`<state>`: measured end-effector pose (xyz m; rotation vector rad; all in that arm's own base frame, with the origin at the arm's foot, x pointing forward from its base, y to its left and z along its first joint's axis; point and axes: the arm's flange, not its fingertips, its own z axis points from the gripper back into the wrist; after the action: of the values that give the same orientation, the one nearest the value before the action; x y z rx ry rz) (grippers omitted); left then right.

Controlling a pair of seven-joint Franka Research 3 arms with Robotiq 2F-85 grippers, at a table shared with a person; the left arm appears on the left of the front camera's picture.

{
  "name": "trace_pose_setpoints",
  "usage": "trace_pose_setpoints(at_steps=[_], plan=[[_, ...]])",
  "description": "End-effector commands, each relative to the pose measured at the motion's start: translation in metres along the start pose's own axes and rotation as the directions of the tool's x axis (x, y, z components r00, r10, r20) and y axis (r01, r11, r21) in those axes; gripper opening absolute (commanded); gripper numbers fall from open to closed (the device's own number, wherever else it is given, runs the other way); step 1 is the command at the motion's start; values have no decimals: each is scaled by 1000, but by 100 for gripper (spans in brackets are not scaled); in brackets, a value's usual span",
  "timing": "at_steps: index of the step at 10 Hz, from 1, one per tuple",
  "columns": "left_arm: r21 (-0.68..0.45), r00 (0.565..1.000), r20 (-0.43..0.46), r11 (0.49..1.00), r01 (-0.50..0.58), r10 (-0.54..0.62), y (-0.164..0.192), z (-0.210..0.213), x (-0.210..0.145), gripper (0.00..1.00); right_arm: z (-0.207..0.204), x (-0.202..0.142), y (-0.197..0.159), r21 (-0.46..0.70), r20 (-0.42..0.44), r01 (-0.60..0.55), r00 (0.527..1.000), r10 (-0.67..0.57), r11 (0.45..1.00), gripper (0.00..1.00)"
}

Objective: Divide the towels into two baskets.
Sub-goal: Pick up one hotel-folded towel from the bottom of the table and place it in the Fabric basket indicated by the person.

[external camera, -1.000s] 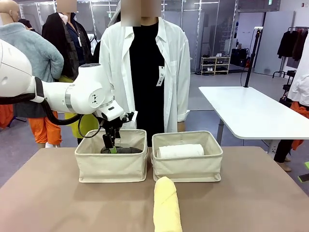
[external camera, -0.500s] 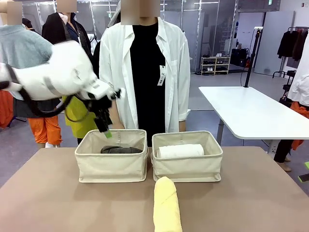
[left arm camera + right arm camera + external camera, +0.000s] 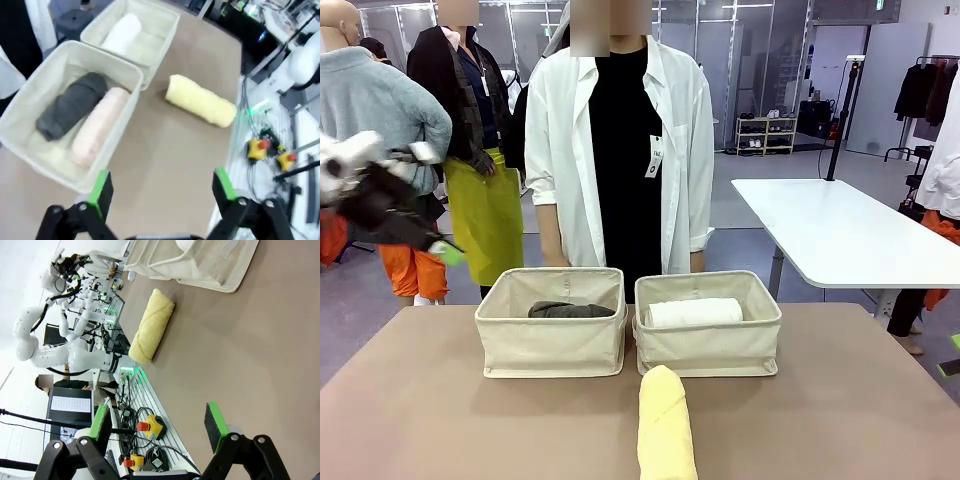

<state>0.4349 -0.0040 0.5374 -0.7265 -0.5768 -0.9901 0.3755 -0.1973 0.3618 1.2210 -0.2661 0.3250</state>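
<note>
Front view: two cream-beige canvas bins stand side by side on the brown table (image 3: pixel 440 400), with a person in a white shirt (image 3: pixel 620 150) close behind them. The left basket (image 3: pixel 550 345) holds a rolled dark grey terry towel (image 3: pixel 570 310) beside a rolled cream-peach towel (image 3: pixel 97 127). The right basket (image 3: pixel 708 350) holds a rolled white towel (image 3: pixel 695 312). A rolled pale yellow towel (image 3: pixel 666 420) lies on the table just near of them. The left gripper (image 3: pixel 162 185) hangs high at the left, jaws spread wide and empty. The right gripper (image 3: pixel 157 422), over bare tabletop, is likewise spread wide and grips nothing.

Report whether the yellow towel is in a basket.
Out. The yellow towel lies rolled on the table, in front of the right basket.
</note>
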Motion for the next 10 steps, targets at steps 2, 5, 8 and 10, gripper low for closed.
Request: trace_pose_setpoints(at_steps=[2, 5, 8, 10], plan=[[-159, 967, 205, 980, -122, 153, -15, 68, -109, 100, -2, 0, 3, -12, 2, -6, 1000, 6, 1000, 94], [-218, 885, 296, 927, -305, 360, -5, 112, -225, 100, -2, 0, 3, -12, 2, -6, 1000, 6, 1000, 94], [-271, 843, 229, 864, -425, 487, 2, 122, -278, 100, -2, 0, 3, -12, 2, -6, 1000, 6, 1000, 94], [-247, 833, 277, 873, -420, 479, -9, 115, -289, 100, -2, 0, 3, -12, 2, -6, 1000, 6, 1000, 94]])
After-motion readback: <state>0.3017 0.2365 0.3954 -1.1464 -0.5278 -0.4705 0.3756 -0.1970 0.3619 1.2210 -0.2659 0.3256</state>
